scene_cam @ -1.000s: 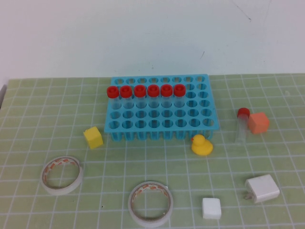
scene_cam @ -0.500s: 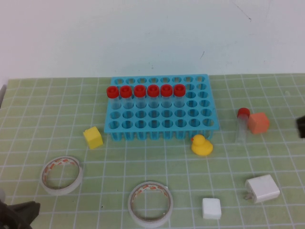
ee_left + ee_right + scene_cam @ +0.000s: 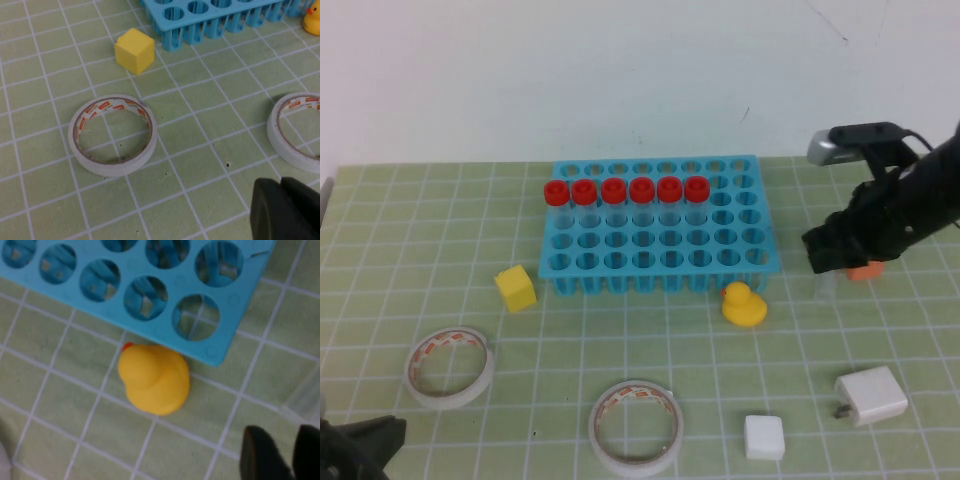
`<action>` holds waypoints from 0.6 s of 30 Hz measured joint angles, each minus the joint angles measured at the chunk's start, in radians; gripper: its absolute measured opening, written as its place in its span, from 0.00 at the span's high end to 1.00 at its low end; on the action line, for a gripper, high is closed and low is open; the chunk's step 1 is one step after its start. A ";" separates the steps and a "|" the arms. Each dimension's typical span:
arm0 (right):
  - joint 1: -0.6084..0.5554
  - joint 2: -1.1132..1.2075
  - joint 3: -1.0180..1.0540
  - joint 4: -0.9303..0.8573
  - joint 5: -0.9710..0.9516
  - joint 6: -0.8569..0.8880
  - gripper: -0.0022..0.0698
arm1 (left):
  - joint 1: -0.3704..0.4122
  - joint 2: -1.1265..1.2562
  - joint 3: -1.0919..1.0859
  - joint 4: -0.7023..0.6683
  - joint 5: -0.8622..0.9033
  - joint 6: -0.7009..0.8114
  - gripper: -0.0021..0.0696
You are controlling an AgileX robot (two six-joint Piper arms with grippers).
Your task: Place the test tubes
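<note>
The right gripper (image 3: 825, 260) hangs low over the loose test tube (image 3: 825, 289), right of the blue rack (image 3: 660, 272). Its fingers stand a narrow gap apart with nothing between them, placed to take the tube, I judge. The tube lies flat beside the orange cube (image 3: 866, 271). Only its clear end shows, on the near side, so its long axis seems to run near-to-far with the cap hidden. Six capped tubes (image 3: 627, 190) stand upright in the rack. The left gripper (image 3: 360, 448), closed, sits at the near left.
</note>
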 joint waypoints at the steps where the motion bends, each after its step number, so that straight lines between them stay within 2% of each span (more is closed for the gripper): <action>1: 0.000 0.025 -0.025 -0.007 0.010 0.020 0.70 | 0.000 0.000 0.000 0.000 0.000 0.000 0.97; 4: 0.000 0.087 -0.081 -0.021 0.028 0.049 0.55 | 0.000 0.000 0.000 0.000 0.000 0.000 0.97; 7: 0.002 0.133 -0.111 -0.039 0.037 0.078 0.49 | 0.000 0.000 0.000 0.000 0.000 0.000 0.97; 18: 0.002 0.211 -0.126 -0.203 -0.031 0.230 0.47 | 0.000 0.000 0.000 0.000 0.000 0.006 0.97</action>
